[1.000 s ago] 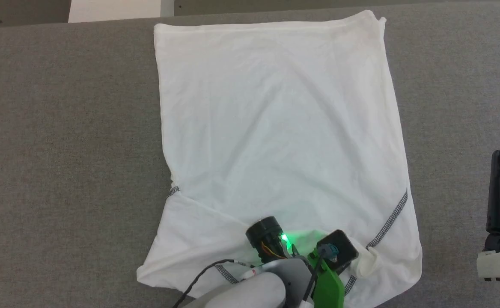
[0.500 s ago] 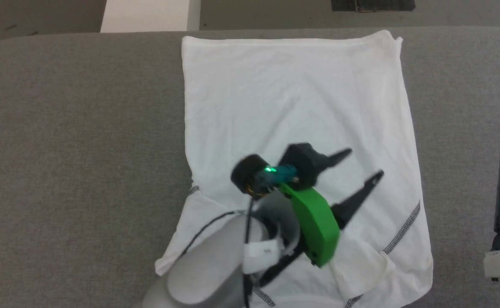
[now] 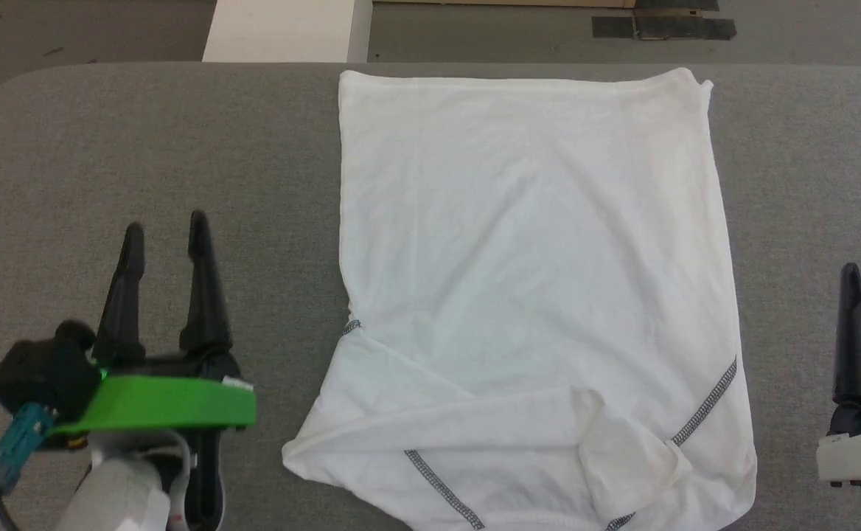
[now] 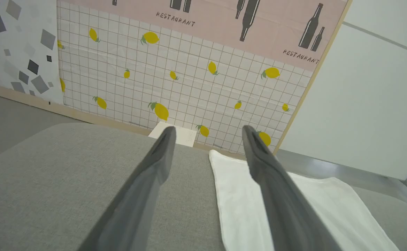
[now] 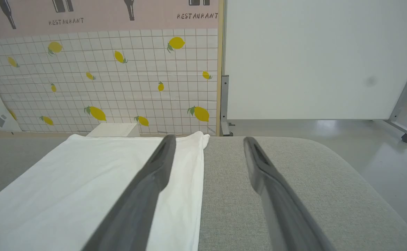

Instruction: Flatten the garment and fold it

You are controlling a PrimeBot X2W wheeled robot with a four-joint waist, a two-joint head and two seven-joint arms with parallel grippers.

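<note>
The white garment (image 3: 526,243) lies spread flat on the grey table (image 3: 143,147), its hem at the far edge. Both sleeves are folded inward across its near end, where dark zigzag seams (image 3: 703,409) show. My left gripper (image 3: 166,227) hovers open over bare table to the left of the garment, touching nothing. In the left wrist view its fingers (image 4: 208,128) frame the garment's far left corner (image 4: 238,202). My right gripper (image 5: 209,139) is open beside the garment's right edge (image 5: 85,181); one of its dark fingers (image 3: 853,310) shows right of the garment.
A white box (image 3: 283,29) stands on the floor past the table's far edge, left of the garment. A lemon-print tiled wall panel (image 4: 189,69) and a white board on wheels (image 5: 311,59) rise behind. Bare grey table flanks the garment on both sides.
My left gripper rose from the garment's near end, opened, and swung left off the cloth onto bare table. The sleeve it was over now lies folded inward. The head camera has shifted.
</note>
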